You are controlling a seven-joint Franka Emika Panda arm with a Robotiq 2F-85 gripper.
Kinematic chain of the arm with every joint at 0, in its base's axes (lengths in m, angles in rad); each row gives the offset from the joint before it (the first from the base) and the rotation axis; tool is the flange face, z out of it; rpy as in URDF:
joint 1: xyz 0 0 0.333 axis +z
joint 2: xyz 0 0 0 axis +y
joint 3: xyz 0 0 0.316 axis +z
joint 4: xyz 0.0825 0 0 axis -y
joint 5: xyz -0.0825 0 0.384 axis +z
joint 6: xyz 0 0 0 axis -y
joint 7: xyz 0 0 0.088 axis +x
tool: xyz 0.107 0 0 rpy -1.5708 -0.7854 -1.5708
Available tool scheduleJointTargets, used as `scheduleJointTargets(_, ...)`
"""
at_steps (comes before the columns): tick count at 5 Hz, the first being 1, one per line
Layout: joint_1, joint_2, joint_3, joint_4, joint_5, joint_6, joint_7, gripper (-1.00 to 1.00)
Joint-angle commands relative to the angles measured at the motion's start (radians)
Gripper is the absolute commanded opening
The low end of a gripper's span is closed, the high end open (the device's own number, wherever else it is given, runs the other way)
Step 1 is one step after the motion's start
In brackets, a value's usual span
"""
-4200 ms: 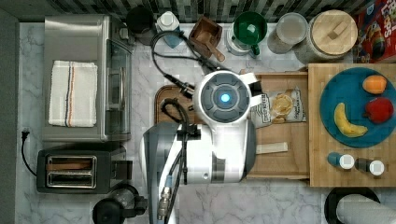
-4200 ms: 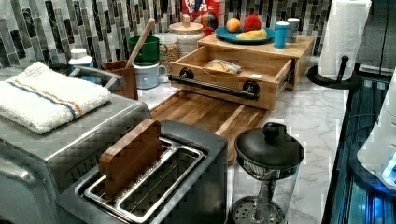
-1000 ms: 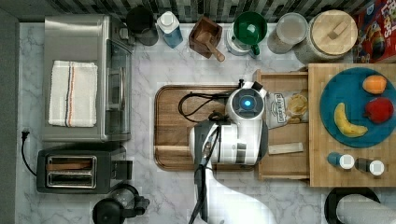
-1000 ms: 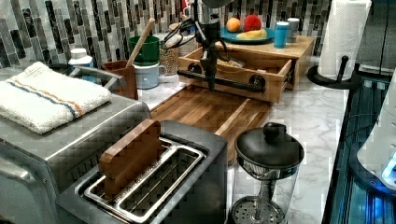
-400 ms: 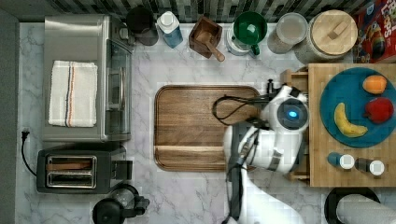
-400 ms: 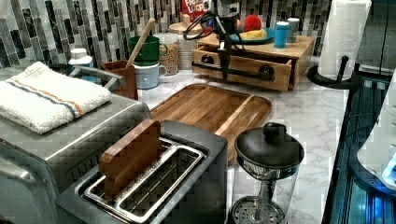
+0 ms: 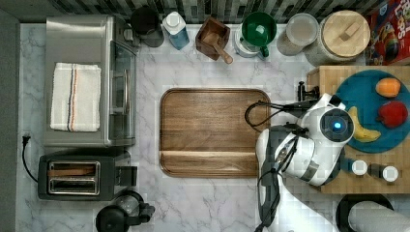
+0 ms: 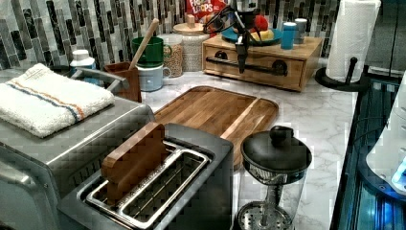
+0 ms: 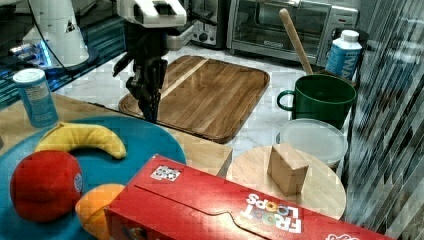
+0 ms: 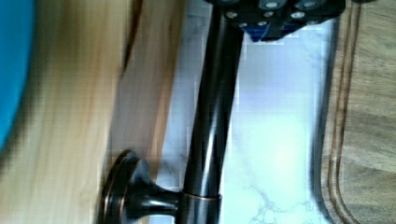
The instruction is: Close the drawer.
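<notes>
the drawer (image 8: 261,64) sits pushed into its light wooden cabinet at the back of the marble counter, under the slab that carries the blue plate (image 7: 372,104) of fruit; in the left view its front looks flush with the cabinet face, so the closing appears done or all but done, though a thin remaining gap cannot be ruled out from these angles. the gripper (image 8: 241,52) hangs pointing down right in front of that face, at the dark bar handle (image 10: 212,107), roughly at the middle of its length. in the wrist view the handle runs straight out from under the gripper body, with one of its round mounts against the pale wood, and the dark cutting board (image 7: 212,131) lies on the far side of a strip of marble. whether the fingers are clamped on the bar or merely resting against it cannot be told. the handle's long axis runs along the drawer front, which is up and down in the top view, while the drawer's travel is across that, toward the top view's right, away from the cutting board. so any last push should go square to the bar, into the cabinet, and any retreat should go back over the cutting board.
</notes>
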Motion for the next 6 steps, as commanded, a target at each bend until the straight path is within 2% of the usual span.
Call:
scheduleJointTargets(1, -0.104, 0.056, -0.067, 0.182, 0.042, 0.020, -0.090, -1.00)
scheduleJointTargets(6, -0.100, 0.057, -0.072, 0.182, 0.044, 0.020, -0.091, -1.00)
